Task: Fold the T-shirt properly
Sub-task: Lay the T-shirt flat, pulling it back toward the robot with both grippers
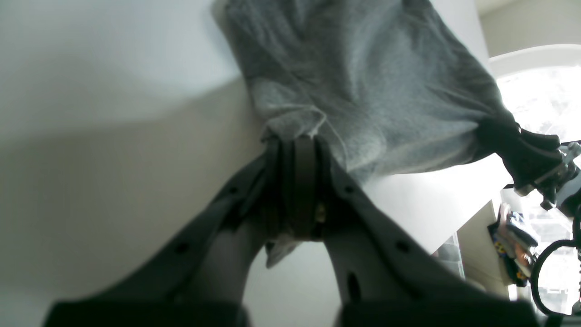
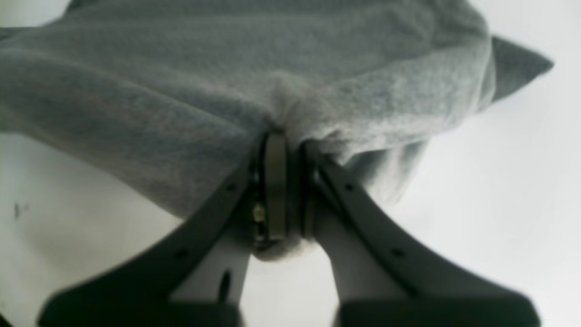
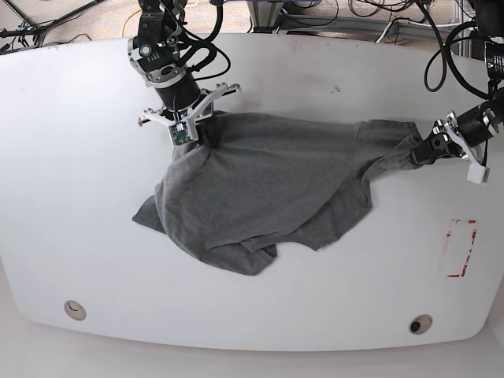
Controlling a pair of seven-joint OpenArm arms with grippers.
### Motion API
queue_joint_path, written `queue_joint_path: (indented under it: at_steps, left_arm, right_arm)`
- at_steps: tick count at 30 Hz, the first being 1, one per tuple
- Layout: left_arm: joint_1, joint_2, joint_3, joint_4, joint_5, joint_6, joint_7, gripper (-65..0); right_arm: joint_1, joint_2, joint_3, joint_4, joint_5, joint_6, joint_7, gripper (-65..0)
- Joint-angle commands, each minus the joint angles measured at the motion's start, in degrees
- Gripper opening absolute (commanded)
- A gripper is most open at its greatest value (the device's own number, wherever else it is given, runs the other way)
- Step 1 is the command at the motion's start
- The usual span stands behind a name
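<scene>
Base view shows the white tabletop (image 3: 71,157) carrying the T-shirt (image 3: 260,197), which lies rumpled across its middle and is drawn out between the two arms, most likely to spread it flat before any fold is made. The right tool (image 3: 191,124) is clenched on a bunch of fabric at the shirt's far corner near the back edge, and the left tool (image 3: 429,146) is clenched on a stretched-out end at the opposite side, so the cloth trails from each tool toward the centre; both wrist views show fabric pinched between closed jaws.
</scene>
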Motion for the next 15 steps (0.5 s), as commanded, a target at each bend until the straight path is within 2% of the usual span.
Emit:
queue_joint_path:
  at_steps: [1, 12, 15]
  left_arm:
    - [1.3, -1.4, -0.9, 1.1, -1.2, -0.5, -0.3, -65.0]
    - [7.0, -2.4, -3.2, 0.7, -1.1, -0.4, -0.3, -65.0]
    - [7.0, -2.4, -3.2, 0.9, -1.1, -0.4, -0.3, -65.0]
  right_arm:
    - [-1.3, -0.2, 0.0, 1.1, 0.7, -0.2, 1.7, -61.4]
    - [-4.4, -0.1, 0.0, -1.3, 0.7, -0.2, 1.5, -60.7]
    - [-4.6, -0.1, -0.1, -1.4, 0.7, -0.2, 1.5, -54.7]
